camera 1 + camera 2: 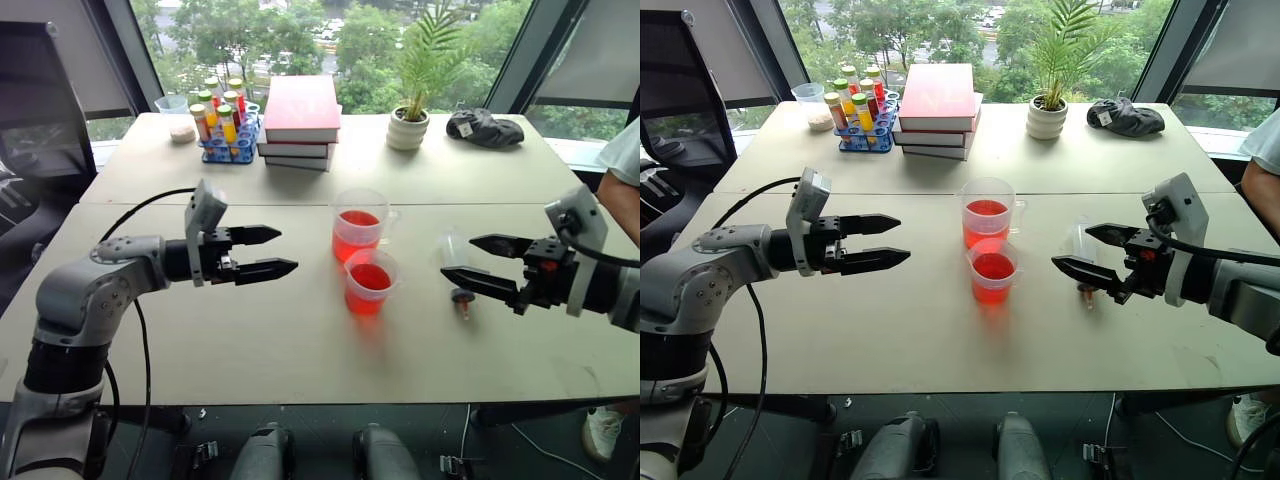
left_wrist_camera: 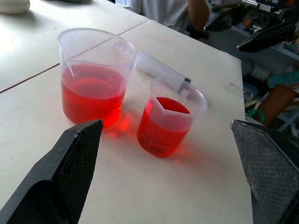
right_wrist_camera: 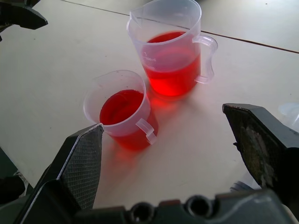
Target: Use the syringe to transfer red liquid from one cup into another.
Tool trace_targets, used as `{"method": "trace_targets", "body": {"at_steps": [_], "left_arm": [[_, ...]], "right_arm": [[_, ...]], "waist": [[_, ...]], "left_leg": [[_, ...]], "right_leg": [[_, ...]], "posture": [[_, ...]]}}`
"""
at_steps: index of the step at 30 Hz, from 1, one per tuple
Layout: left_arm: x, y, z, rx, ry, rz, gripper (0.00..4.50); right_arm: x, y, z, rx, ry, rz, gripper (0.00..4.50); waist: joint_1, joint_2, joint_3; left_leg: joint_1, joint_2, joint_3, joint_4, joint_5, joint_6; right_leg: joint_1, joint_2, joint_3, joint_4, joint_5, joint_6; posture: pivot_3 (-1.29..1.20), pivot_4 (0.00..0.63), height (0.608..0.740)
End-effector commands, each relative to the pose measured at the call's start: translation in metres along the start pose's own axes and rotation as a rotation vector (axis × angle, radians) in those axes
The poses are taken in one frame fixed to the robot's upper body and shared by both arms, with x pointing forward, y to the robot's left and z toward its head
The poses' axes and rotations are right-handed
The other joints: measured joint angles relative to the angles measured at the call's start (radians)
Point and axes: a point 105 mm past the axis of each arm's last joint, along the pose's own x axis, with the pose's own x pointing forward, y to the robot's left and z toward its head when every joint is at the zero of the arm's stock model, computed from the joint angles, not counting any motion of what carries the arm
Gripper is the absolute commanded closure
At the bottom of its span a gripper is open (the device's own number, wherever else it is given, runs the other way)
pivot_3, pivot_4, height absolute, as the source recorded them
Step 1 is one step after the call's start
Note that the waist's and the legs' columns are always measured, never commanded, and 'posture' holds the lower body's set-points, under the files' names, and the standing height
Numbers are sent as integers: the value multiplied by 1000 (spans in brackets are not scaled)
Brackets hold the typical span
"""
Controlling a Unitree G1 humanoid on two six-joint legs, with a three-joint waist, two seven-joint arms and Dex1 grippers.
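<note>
black fingers of the left gripper (image 1: 262, 252) stand spread apart and empty above the left half of the tabletop (image 1: 250, 340), pointing level toward the middle, well apart from the cups. at the far left corner sits a small clear tub (image 1: 171, 103) with a white puck-like thing (image 1: 182, 133) just in front of it, and beside them a blue rack of capped tubes (image 1: 228, 125); next along the far edge is a stack of books (image 1: 298, 122) with a red cover on top, then a potted plant (image 1: 415, 95) in a white pot, then a dark crumpled cloth (image 1: 484, 127) toward the far right corner. near the middle of the tabletop stands the taller measuring cup (image 1: 359, 226), clear, with a side handle and red liquid (image 1: 359, 220) filling its lower part; touching or just in front of it, toward the near edge, is the shorter clear cup (image 1: 371, 283), which also has a small handle and holds red liquid to about half. right of the cups the syringe (image 1: 455, 268) lies flat on the tabletop, its barrel angled toward the far edge and its orange-red tip (image 1: 462, 299) toward the near edge. the right gripper (image 1: 470, 262) hovers over the syringe with its fingers wide apart, holding nothing; whether a fingertip touches the barrel cannot be told. at the right edge a person's arm (image 1: 622, 190) in a pale sleeve shows.
</note>
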Motion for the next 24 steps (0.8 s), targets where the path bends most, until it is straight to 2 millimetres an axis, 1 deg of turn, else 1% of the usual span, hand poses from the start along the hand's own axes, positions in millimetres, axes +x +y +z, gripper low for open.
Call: {"method": "trace_targets", "body": {"at_steps": [1, 17, 20, 24], "left_arm": [[-1, -4, 16, 47, -37, -4, 0], [3, -6, 20, 35, -52, -18, 0], [4, -7, 20, 33, -52, -22, 0], [5, -7, 19, 31, -56, -24, 0]], "right_arm": [[-4, 0, 8, -32, -19, -14, 26], [-6, 0, 7, -28, -5, -24, 26], [-7, -4, 6, -27, 2, -46, 26], [-5, -13, 4, -16, 27, -97, 26]], "waist": [[0, 0, 0], [0, 0, 0], [0, 0, 0], [0, 0, 0]], "left_leg": [[0, 0, 0, 0, 0, 0], [0, 0, 0, 0, 0, 0], [-1, 0, 0, 0, 0, 0], [-1, 0, 0, 0, 0, 0]], "right_leg": [[0, 0, 0, 0, 0, 0], [1, 0, 0, -2, 0, 0], [1, 0, 0, -2, 0, 0], [1, 0, 0, -3, 0, 0]], "posture": [[0, 150, 740], [0, 150, 740], [0, 150, 740], [0, 150, 740]]}}
